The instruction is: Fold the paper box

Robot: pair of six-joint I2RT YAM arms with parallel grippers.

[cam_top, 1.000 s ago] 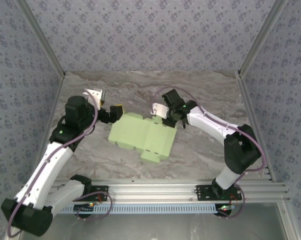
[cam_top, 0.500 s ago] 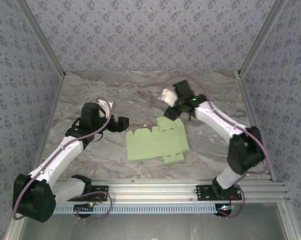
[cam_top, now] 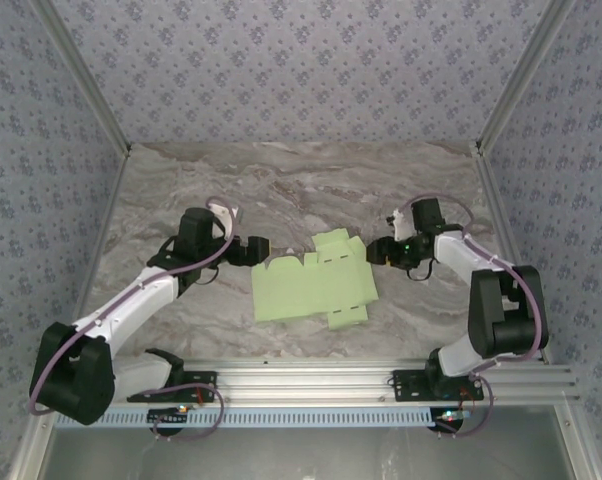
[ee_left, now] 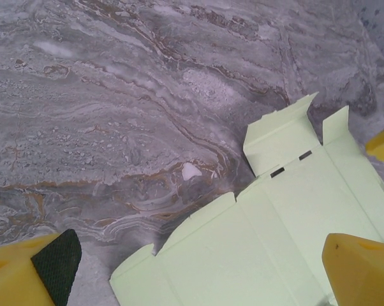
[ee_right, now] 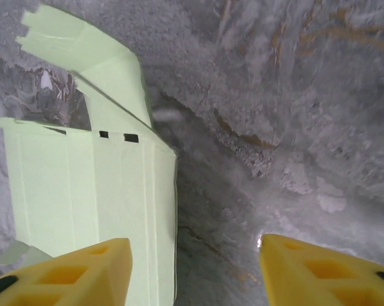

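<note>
The box (cam_top: 311, 288) lies as an unfolded cut-out, flat on the middle of the desk (cam_top: 281, 180) between the two arms, with no panel turned over yet. A flap at its far right corner curls up off the surface. The left tool (cam_top: 261, 247) is raised, just beside the far left corner of the card, its fingers wide apart and holding nothing. The right tool (cam_top: 378, 251) faces it from the opposite side, near the raised flap, also spread and empty. Flanking the card like this probably lets one side pin it while the other lifts a panel along a crease. The wide spread should let a thin edge slip between the fingers.
</note>
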